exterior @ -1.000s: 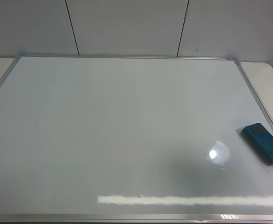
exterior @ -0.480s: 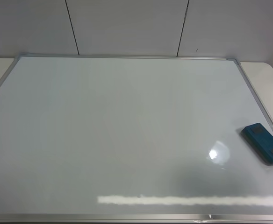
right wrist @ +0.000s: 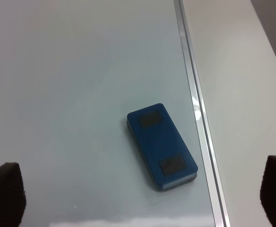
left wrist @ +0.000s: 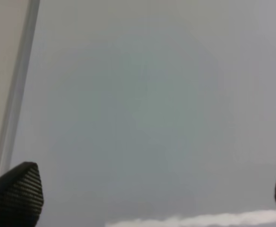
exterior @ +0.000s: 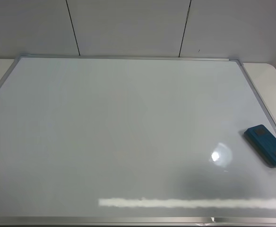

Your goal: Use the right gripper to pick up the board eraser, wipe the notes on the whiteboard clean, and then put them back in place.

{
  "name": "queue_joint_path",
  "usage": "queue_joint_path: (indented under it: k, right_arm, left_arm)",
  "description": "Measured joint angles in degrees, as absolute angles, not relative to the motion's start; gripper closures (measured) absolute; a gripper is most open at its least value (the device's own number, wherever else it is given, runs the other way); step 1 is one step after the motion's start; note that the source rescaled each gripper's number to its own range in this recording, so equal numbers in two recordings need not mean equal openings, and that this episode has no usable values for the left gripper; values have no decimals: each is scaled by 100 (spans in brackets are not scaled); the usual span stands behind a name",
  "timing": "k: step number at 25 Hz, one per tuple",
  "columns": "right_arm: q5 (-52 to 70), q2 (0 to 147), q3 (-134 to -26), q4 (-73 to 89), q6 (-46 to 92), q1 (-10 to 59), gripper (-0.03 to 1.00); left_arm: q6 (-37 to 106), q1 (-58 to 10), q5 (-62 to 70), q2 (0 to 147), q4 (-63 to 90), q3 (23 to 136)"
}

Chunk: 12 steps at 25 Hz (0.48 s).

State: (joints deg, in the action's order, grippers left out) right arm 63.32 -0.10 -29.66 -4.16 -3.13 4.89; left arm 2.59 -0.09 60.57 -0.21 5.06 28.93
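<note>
On one whiteboard (exterior: 128, 137) lies one board eraser (exterior: 266, 144); both claws (right wrist: 142, 194) (left wrist: 157, 189) gape empty.

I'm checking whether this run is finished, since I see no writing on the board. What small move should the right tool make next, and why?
Probably lift the right tool away and stop. The whiteboard shows no notes in any view, the board eraser lies flat on it beside the frame, and the tool's fingers stand wide apart above it, holding nothing.

Teal board eraser (exterior: 266, 145) flat on whiteboard (exterior: 128, 137), right edge.
</note>
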Motion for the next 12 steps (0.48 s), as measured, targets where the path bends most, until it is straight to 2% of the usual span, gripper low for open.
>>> queue_joint_path:
  k: [5,12]
  right_arm:
    - [6249,-10,-2905,-416,-335,233,-3]
    - [6186,-10,-2905,-411,-354,210,-3]
  left_arm:
    - [259,-9,6057,-21,506,2893]
    - [259,-9,6057,-21,506,2893]
